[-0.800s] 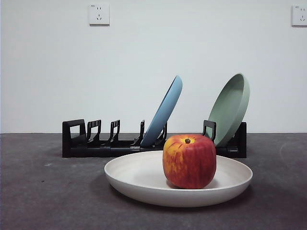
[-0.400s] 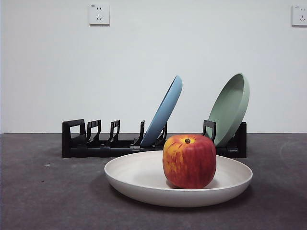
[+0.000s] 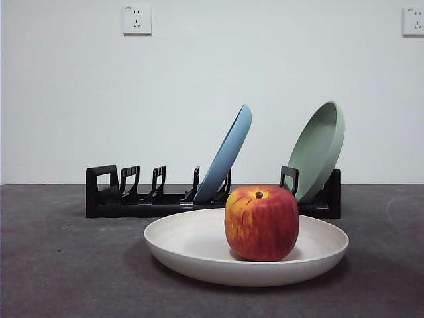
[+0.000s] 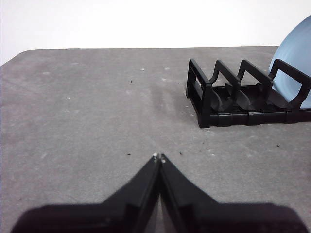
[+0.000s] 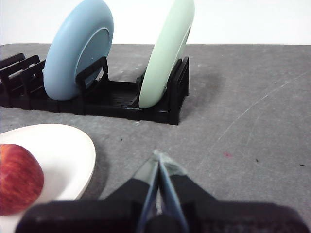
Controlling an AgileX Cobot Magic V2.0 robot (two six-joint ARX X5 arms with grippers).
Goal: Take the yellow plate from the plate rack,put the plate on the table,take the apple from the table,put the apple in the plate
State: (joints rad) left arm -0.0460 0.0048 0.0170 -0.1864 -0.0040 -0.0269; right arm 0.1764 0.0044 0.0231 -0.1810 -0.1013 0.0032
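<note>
The cream yellow plate [image 3: 199,245] lies flat on the dark grey table [image 3: 59,271] in front of the black plate rack [image 3: 132,199]. The red and yellow apple [image 3: 261,222] stands upright in the plate, right of its middle. The right wrist view shows the plate [image 5: 63,150] and part of the apple [image 5: 17,177] off to one side of my right gripper [image 5: 159,160], which is shut and empty over bare table. My left gripper [image 4: 159,158] is shut and empty over bare table, apart from the rack's handle end [image 4: 204,97]. Neither gripper shows in the front view.
A light blue plate [image 3: 228,154] and a pale green plate [image 3: 319,149] lean in the rack's slots. Both also show in the right wrist view, the blue plate [image 5: 77,51] and the green plate [image 5: 167,51]. A white wall with two sockets stands behind the table.
</note>
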